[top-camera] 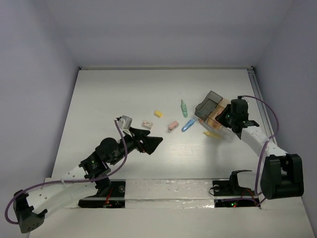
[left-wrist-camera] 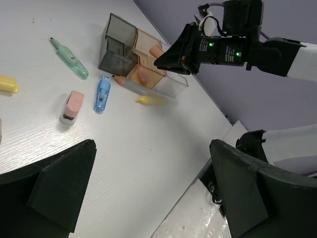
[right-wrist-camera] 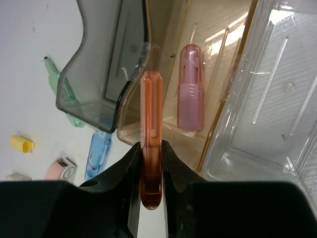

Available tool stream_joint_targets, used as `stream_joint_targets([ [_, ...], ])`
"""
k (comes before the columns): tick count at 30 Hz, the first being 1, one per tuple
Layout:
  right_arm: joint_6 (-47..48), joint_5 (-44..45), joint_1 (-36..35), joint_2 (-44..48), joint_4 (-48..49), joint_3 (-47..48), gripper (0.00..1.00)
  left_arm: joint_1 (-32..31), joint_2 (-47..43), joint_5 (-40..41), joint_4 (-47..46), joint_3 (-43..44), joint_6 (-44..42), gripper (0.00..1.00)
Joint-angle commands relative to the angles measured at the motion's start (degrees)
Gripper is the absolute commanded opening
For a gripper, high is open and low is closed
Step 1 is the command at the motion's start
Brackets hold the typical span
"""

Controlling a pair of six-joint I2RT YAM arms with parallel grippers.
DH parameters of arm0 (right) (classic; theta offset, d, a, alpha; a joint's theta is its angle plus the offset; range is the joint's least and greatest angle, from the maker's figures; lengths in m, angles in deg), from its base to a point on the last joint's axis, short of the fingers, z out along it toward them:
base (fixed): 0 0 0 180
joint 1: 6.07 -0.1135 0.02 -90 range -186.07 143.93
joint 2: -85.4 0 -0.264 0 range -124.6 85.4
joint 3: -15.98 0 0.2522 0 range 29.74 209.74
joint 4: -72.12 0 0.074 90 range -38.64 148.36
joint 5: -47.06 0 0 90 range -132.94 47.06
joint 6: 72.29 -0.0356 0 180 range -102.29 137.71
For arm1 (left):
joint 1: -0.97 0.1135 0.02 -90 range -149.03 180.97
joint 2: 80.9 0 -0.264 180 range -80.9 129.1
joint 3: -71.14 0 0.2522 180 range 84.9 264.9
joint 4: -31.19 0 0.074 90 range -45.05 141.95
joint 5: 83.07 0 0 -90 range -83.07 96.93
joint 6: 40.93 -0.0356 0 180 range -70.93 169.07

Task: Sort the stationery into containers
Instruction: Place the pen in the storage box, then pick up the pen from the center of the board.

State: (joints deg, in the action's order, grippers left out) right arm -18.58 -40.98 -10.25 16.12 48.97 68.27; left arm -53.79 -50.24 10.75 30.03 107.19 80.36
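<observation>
A: Entry one, overhead view?
B: Containers [top-camera: 212,101]: joined row of bins, far right of the table [top-camera: 99,99]. Right gripper [top-camera: 225,121]: over the row's near side. Left gripper [top-camera: 147,139]: mid-table, jaws spread, well apart from the row. Loose on the table between them: green piece [top-camera: 184,108], blue piece [top-camera: 186,126], pink piece [top-camera: 173,125], small yellow piece [top-camera: 158,113], grey-white block [top-camera: 147,123]. Yellow stick [top-camera: 212,133]: just beside the row

A: Entry two, left wrist view?
B: Left gripper: fingers far apart at the bottom corners, only table showing between them. Row order: smoky bin [left-wrist-camera: 119,37], tan bin [left-wrist-camera: 144,45], clear bin [left-wrist-camera: 173,85]. Right gripper: above the tan bin, the end of an orange piece [left-wrist-camera: 156,50] showing at its tip. Green, blue and pink pieces: on the table left of the row. Yellow stick: at the foot of the clear bin

A: Entry three, right wrist view?
B: Right gripper: fingers clamped on the orange piece, held lengthwise, its far end over the rim where the smoky bin meets the tan bin. Pale pink stick [right-wrist-camera: 189,89]: lying inside the tan bin. Clear bin: to the right. Green, blue, pink and small yellow pieces: on the table beyond the smoky bin
</observation>
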Motion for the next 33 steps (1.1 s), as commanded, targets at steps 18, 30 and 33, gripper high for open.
stream_joint_targets([
  [18,1.8,1.0,2.3,-2.6,1.9,7.2,0.69,-0.3,1.9,-0.6,-4.4,-0.3,-2.0,0.99],
  [30,8.4,-9.9,1.0,6.5,-5.5,5.6,0.56,-0.3,3.8,0.8,-4.6,0.8,-1.8,0.98],
  [33,9.5,-12.4,0.4,10.3,-8.3,3.7,0.20,-0.3,6.1,-0.1,-6.3,0.9,-1.8,0.93],
])
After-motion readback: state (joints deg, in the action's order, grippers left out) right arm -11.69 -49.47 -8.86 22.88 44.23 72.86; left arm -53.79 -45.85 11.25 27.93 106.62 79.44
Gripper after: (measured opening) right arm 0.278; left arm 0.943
